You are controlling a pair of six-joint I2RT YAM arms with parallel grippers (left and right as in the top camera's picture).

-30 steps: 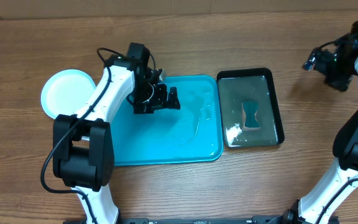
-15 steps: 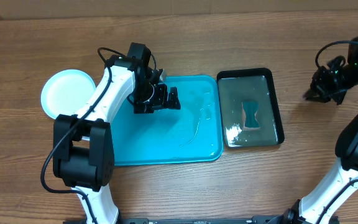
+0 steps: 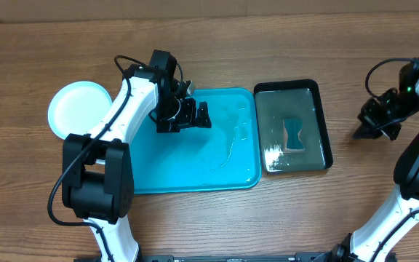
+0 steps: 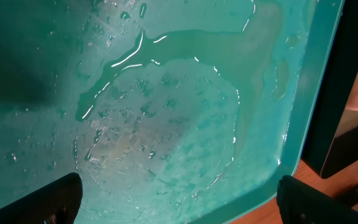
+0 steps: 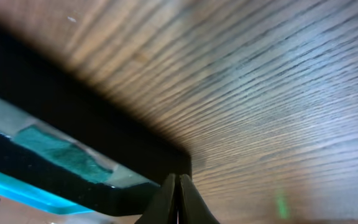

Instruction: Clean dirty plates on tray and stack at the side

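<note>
L hand (image 3: 204, 116) hangs over the upper-left part of the tray (image 3: 195, 171), fingers spread wide, nothing between them. R hand (image 3: 361, 132) is well off the tray's right side, past the basin (image 3: 286, 84). It's pinched fully shut on nothing, tips low over bare worktop (image 3: 268, 44).

And the plates? None on the tray. One round pale plate (image 3: 75, 109) sits on the worktop just off the tray's left edge, partly under the L arm. Whether more lie beneath it, can't tell from above. No smears showing on its face.

My read: cleaning + stacking looks about done, we're at the tail end. Tray's bare bar a puddle (image 4: 160, 124), so nothing there to pick. Next move prob. just calls for the R hand to move in to the basin's right edge while the L arm stays over the tray w/o clipping the plate, since it runs right beside the plate.

Materials, quick: tray is teal plastic, rectangular, rounded corners, low rim, glossy & wet. A thin film pools in a ring-ish patch w/ beads all round, so likely slick. Basin's black, smaller, rectangular, just right of the tray, holding shallow cloudy liquid and a teal sponge (image 3: 294, 136), waisted shape, lying flat. Plate's smooth, shallow, raised rim. Worktop's wood-grain, matt, dry where seen.
</note>
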